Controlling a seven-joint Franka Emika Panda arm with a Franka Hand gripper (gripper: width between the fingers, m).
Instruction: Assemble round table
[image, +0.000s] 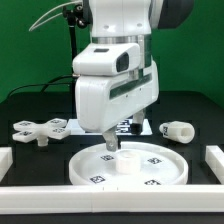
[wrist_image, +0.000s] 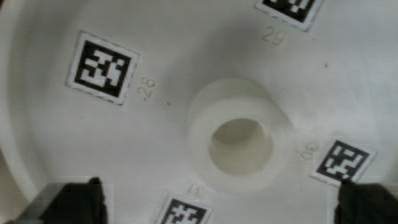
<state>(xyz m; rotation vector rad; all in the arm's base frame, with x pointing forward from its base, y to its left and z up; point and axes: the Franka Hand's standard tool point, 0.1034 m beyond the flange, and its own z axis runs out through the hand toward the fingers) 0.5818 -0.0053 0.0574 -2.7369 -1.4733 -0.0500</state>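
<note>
Disc (image: 130, 168) lies flat on table (image: 192, 108), tags up, just behind front rail (image: 100, 201). Raised hub (wrist_image: 240, 135) with hole at disc centre. Gripper (image: 109, 143) hangs close over hub; contact not discernible. Jaws spread: wrist view shows two dark fingers well apart. Cross piece (image: 40, 128) lies well apart at exterior view's left. Post (image: 177, 129) lies on its side at exterior view's right. Arm body blocks view of table behind disc.

We see the white, tagged round disc (image: 172, 172) lying flat directly beneath the claw (image: 108, 145), its holed hub (wrist_image: 222, 105) facing up. The short post (image: 178, 130) lies on its side, well apart toward the exterior view's right. The four-armed cross piece (image: 40, 129) lies flat, well apart on the claw's other side.
</note>
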